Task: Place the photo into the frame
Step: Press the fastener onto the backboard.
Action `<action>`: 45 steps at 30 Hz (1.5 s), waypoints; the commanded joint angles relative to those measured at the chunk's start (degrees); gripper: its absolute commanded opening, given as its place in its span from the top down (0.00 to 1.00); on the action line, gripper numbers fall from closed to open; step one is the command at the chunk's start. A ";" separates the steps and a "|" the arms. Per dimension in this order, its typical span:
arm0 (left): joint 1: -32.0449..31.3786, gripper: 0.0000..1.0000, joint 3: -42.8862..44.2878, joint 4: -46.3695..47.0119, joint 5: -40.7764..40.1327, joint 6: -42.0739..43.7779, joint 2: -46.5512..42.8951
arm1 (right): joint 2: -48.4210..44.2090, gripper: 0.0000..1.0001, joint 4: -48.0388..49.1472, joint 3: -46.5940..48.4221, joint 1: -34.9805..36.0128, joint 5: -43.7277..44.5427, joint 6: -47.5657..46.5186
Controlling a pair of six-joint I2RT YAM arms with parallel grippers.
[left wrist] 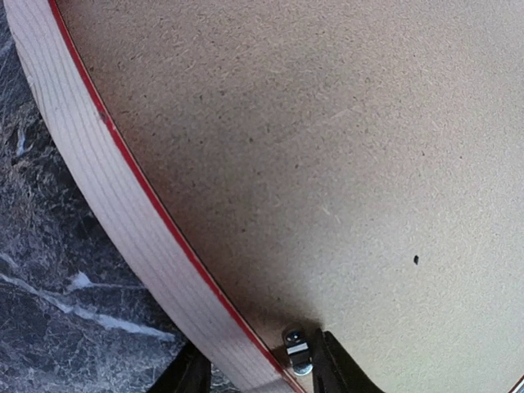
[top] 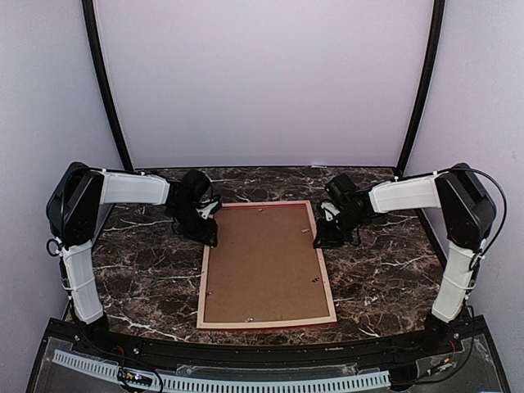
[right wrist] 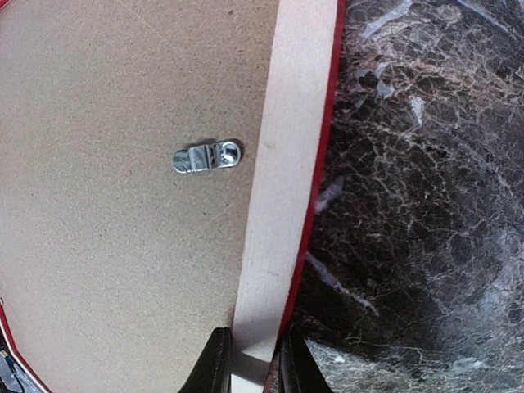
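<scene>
The frame lies flat, back side up, in the middle of the dark stone worktop. Its near edge is close to the arms' bases. A brown backing board fills it, inside the pale wood rail.

Farther back, the right fingers pinch the right rail, one finger on each side, with a small metal clip on the board nearby. Across from them, the left fingers sit part open on either side of the left rail - if they touch it, I cannot tell. Another clip is just beside one finger.
</scene>
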 commanded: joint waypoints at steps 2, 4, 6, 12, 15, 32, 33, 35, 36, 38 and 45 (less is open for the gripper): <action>0.51 0.59 -1.35 -1.77 0.16 1.32 0.36 | 0.58 0.94 -1.98 -1.70 0.48 -0.50 -2.17; 0.59 0.60 -1.37 -1.86 0.33 1.31 0.38 | 0.64 0.94 -1.98 -1.61 0.51 -0.60 -2.18; 0.68 0.62 -1.49 -1.86 0.51 1.35 0.29 | 0.57 0.95 -2.08 -1.61 0.53 -0.56 -2.21; 0.78 0.69 -1.93 -1.36 0.67 1.89 -0.02 | 0.73 0.95 -2.03 -1.52 0.53 -0.78 -2.43; 0.78 0.72 -1.94 -0.66 0.58 2.04 -0.34 | 0.74 0.96 -1.92 -1.53 0.53 -0.99 -2.45; 0.87 0.24 -2.24 1.39 5.63 0.84 -6.50 | 0.69 0.97 -1.83 -1.50 0.53 -0.77 -2.04; 0.87 0.22 -2.90 1.36 5.83 0.55 -7.51 | 0.73 0.97 -1.68 -1.67 0.49 -0.80 -2.02; 0.79 0.20 -4.72 1.49 6.48 -0.15 -9.35 | 0.81 0.97 -1.37 -1.78 0.53 -0.94 -1.85; 0.74 0.19 -5.42 1.79 7.07 -0.40 -9.94 | 0.88 0.97 -1.19 -1.77 0.51 -1.04 -1.79; 0.47 0.17 -8.14 2.38 7.43 -1.09 -13.08 | 0.99 0.97 -1.04 -1.71 0.49 -1.13 -1.69; -6.23 0.15 -17.80 3.27 3.57 -3.80 -20.64 | 1.18 0.97 -1.04 -1.66 0.53 -0.96 -1.74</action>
